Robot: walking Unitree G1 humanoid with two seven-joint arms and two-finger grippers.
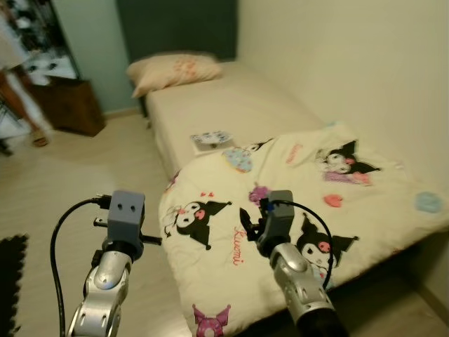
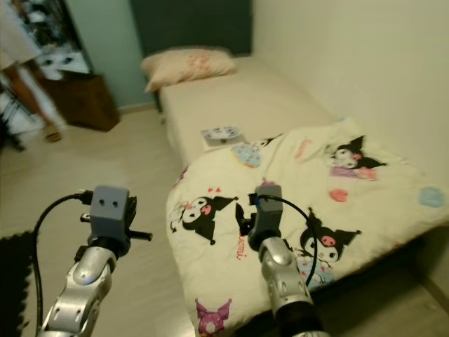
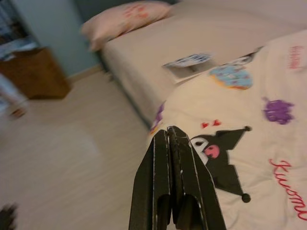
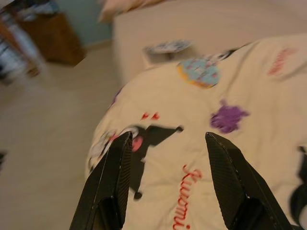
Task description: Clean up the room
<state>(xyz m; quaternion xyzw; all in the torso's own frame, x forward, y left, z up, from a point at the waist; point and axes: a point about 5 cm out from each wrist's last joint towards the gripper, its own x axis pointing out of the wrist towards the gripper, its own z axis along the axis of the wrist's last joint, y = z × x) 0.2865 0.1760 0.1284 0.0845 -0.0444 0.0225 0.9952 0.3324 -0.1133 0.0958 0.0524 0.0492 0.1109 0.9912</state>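
A cream blanket (image 1: 302,203) printed with black cartoon figures lies rumpled over the foot half of a bed (image 1: 238,105) and hangs off its near side. A small booklet (image 1: 210,140) rests on the bare mattress just past the blanket's edge. A peach pillow (image 1: 172,72) sits at the head. My left gripper (image 3: 168,132) is shut with nothing in it, held over the floor beside the bed. My right gripper (image 4: 168,139) is open and empty, hovering above the blanket's near corner.
A person (image 1: 21,77) stands at the far left by a brown wooden cabinet (image 1: 70,105). A black mat (image 1: 10,281) lies on the pale floor at the lower left. The bed runs along the right wall under a dark headboard (image 1: 175,28).
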